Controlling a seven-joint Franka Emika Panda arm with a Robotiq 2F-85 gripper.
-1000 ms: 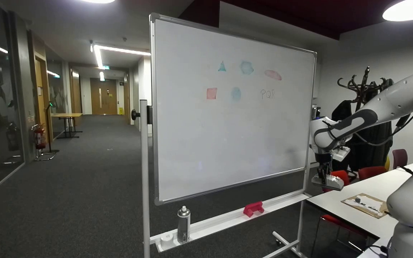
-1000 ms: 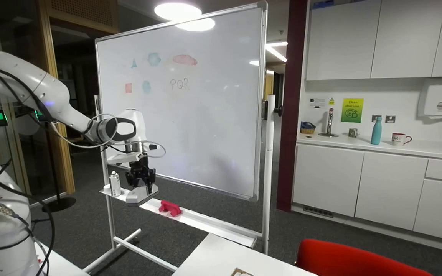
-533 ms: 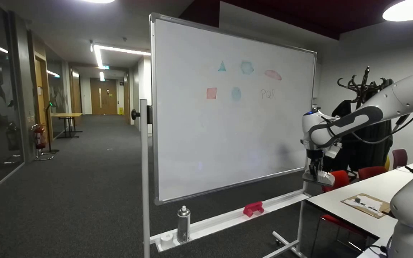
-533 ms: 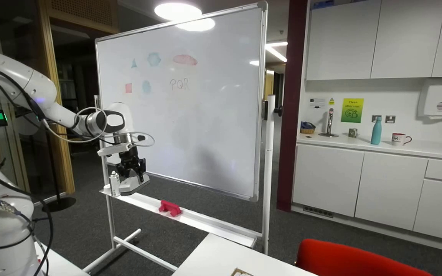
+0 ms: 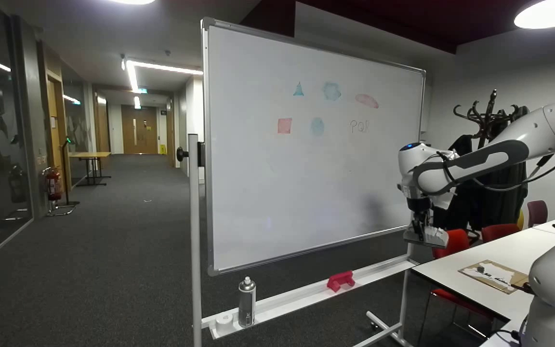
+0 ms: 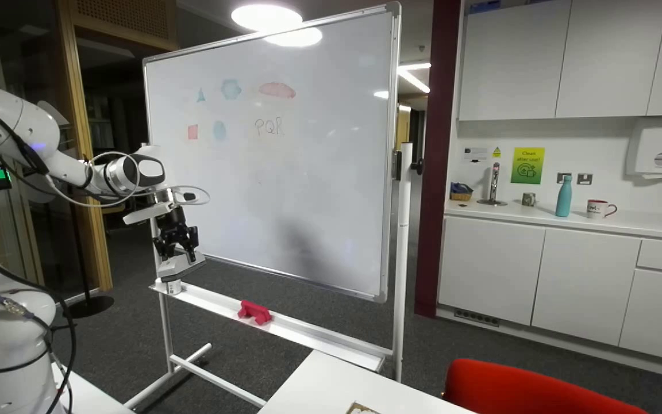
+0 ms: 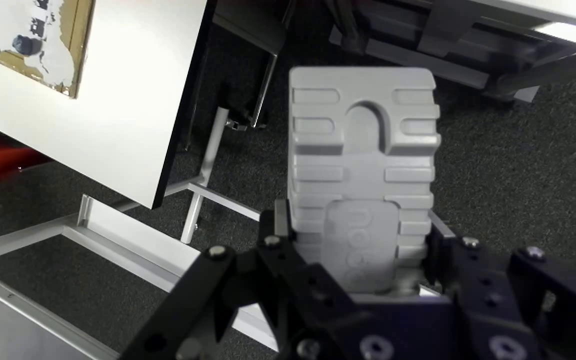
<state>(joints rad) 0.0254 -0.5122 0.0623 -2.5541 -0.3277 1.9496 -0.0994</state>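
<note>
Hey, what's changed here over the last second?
The gripper moved left and slightly up in both exterior views, carrying the grey eraser; in an exterior view that eraser now hides much of the spray can. The grip, red object on the tray and whiteboard stayed as they were.

We're in an office, and the clues come thick and fast: there's a whiteboard (image 5: 306, 183) on its stand (image 5: 193, 217), a carpeted corridor (image 5: 128, 178) running past a fire extinguisher (image 5: 54, 185), a coat stand (image 5: 487, 118), a white table (image 5: 513, 250) with red chairs (image 5: 500, 233). And look, we've got a kitchenette (image 6: 653, 224) too, with cupboards (image 6: 509, 63), tap (image 6: 495, 179), mug (image 6: 596, 209) and a green sign (image 6: 527, 165) reading "Clean after use!"
</note>
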